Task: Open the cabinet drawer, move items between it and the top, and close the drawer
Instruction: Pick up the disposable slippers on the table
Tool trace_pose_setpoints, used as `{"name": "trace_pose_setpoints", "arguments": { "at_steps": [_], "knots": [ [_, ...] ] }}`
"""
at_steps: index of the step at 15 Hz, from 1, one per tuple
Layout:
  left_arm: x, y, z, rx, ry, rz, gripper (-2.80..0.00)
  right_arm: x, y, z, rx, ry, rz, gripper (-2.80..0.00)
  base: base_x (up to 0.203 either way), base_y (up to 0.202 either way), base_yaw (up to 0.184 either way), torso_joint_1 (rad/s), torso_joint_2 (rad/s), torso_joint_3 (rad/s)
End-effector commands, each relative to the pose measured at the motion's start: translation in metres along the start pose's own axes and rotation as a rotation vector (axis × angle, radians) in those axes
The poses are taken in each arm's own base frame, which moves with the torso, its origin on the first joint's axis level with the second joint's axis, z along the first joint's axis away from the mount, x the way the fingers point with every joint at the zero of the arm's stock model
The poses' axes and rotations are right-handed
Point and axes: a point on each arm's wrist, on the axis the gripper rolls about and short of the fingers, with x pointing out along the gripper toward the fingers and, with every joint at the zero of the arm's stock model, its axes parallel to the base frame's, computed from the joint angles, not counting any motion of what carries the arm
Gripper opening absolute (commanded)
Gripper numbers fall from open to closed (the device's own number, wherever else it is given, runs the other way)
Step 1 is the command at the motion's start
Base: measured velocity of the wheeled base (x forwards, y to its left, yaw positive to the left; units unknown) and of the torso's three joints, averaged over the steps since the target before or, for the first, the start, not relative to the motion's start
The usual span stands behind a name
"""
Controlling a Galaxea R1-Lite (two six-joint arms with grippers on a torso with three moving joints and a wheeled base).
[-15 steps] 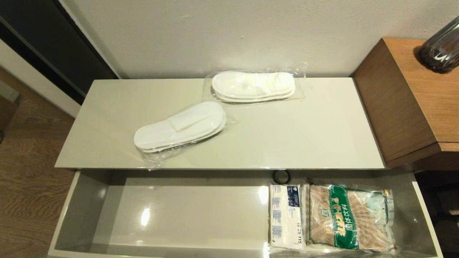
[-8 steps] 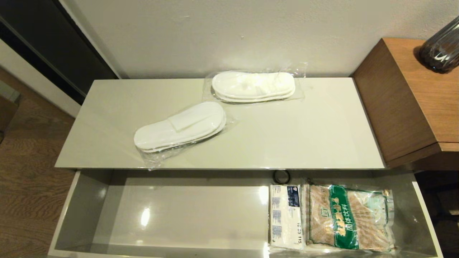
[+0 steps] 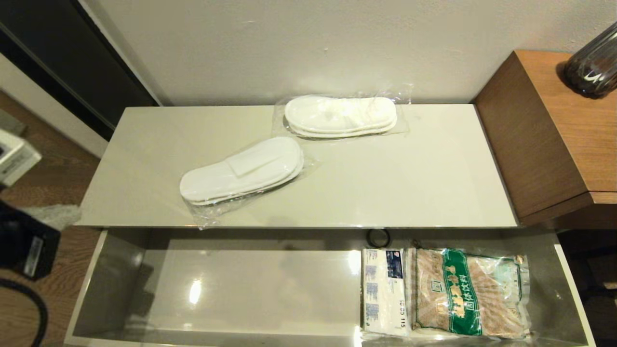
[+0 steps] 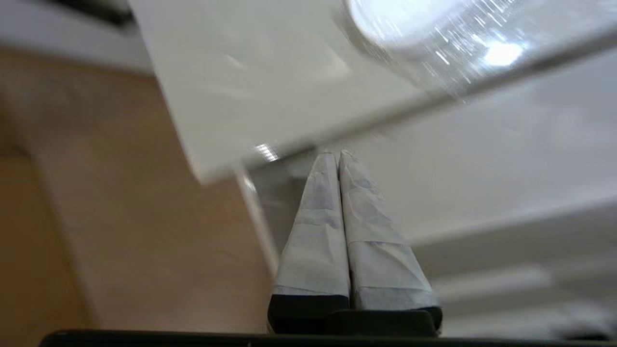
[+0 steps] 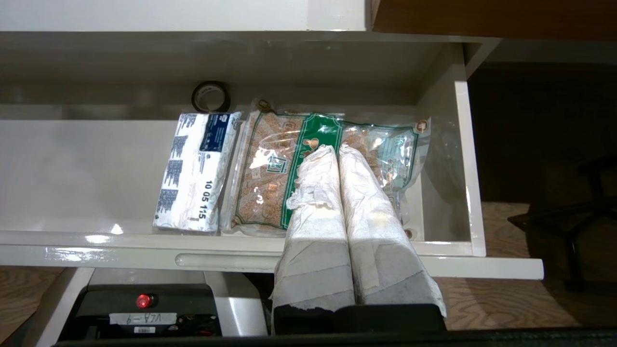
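Observation:
The cabinet drawer [image 3: 120, 270] stands pulled out below the top [image 3: 409, 183]. In its right part lie a white tissue pack with blue print [image 3: 384, 291] and, beside it, a green-banded bag of beige sachets [image 3: 470, 294]. Two bagged pairs of white slippers rest on the top, one near the front left [image 3: 241, 171] and one at the back [image 3: 340, 115]. My left gripper [image 4: 336, 155] is shut and empty, near the top's left front corner [image 4: 202, 164]. My right gripper [image 5: 336, 149] is shut and empty, in front of the drawer's front rim [image 5: 144, 241], facing the sachet bag [image 5: 274, 168].
A black tape ring [image 3: 378, 237] lies at the drawer's back. A taller brown wood-grain unit [image 3: 554, 135] with a dark bottle [image 3: 593, 62] on it adjoins the top on the right. My left arm [image 3: 21, 241] shows at the left edge over the wood floor.
My left arm has come into the head view at the left edge, beside the drawer's left end. The items and the drawer have not moved.

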Motion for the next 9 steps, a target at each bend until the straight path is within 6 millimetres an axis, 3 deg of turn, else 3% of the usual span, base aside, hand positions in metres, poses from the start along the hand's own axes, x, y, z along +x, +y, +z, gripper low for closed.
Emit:
{"name": "trace_pose_setpoints", "arguments": {
  "at_steps": [1, 5, 9],
  "knots": [
    [0.041, 0.003, 0.008, 0.067, 0.054, -0.016, -2.80, 0.000, 0.000, 0.000, -0.001, 0.002, 0.001, -2.80, 0.000, 0.000, 0.000, 0.000, 0.00, 0.000],
    [0.069, 0.007, 0.023, 0.356, 0.050, -0.007, -2.80, 0.000, 0.000, 0.000, -0.001, 0.002, 0.001, -2.80, 0.000, 0.000, 0.000, 0.000, 0.00, 0.000],
    [0.085, -0.016, 0.038, 0.417, 0.024, -0.081, -2.80, 0.000, 0.000, 0.000, -0.001, 0.002, 0.001, -2.80, 0.000, 0.000, 0.000, 0.000, 0.00, 0.000]
  ]
}}
